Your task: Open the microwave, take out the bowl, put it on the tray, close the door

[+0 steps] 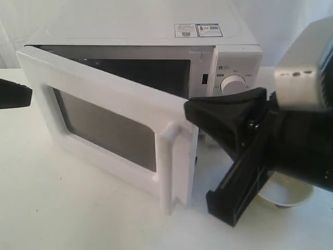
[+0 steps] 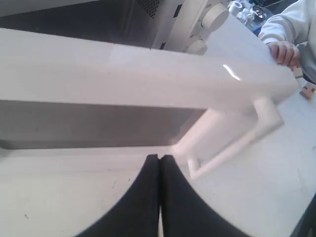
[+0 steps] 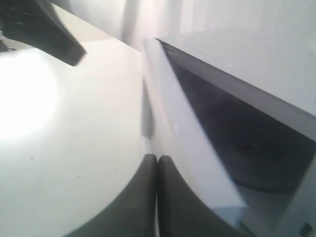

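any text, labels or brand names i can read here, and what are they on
No text here is clear enough to quote.
Two stickers on top of the microwave: print too small to read.
Marks around the upper knob: blurred, unreadable.
Both wrist views: no text visible.

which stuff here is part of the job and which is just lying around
Job: microwave, its door, bowl.
Lying about: a bystander's hand, a small brownish item beside it, too blurred to name.
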`<move>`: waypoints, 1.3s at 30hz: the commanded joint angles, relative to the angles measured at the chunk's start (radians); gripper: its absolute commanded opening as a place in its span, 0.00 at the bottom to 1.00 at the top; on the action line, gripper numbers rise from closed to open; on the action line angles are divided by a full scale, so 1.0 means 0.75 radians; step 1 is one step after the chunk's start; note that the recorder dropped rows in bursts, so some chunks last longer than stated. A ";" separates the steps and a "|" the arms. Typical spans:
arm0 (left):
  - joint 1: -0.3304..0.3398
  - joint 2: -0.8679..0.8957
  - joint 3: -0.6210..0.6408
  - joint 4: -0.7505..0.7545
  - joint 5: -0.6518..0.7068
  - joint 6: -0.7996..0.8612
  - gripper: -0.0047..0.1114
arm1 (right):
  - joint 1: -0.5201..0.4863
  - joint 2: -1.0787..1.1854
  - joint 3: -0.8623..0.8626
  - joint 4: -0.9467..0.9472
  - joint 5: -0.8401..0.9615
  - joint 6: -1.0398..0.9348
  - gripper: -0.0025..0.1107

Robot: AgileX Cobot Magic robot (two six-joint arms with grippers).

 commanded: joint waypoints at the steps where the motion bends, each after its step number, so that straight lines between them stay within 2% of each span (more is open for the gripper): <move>1: -0.002 -0.063 0.008 0.000 0.022 -0.012 0.04 | 0.001 0.112 -0.043 -0.002 -0.142 -0.065 0.02; 5: -0.002 -0.156 0.047 0.031 -0.008 -0.116 0.04 | 0.001 0.273 -0.148 -0.002 0.048 -0.067 0.02; 12: -0.002 -0.405 0.192 0.228 -0.078 -0.323 0.04 | -0.006 0.553 -0.363 -0.051 0.323 -0.064 0.02; 17: -0.002 -0.599 0.240 0.331 -0.042 -0.492 0.04 | -0.055 0.782 -0.525 -0.156 0.573 -0.056 0.02; 21: -0.002 -0.728 0.253 0.449 0.023 -0.630 0.04 | -0.127 0.901 -0.611 -0.180 0.498 -0.053 0.02; 28: -0.002 -0.972 0.255 0.811 0.141 -0.938 0.04 | -0.219 0.984 -0.710 -0.180 0.537 -0.028 0.02; 39: -0.002 -1.073 0.255 0.883 0.208 -1.004 0.04 | -0.317 1.058 -0.726 -0.173 0.488 -0.028 0.02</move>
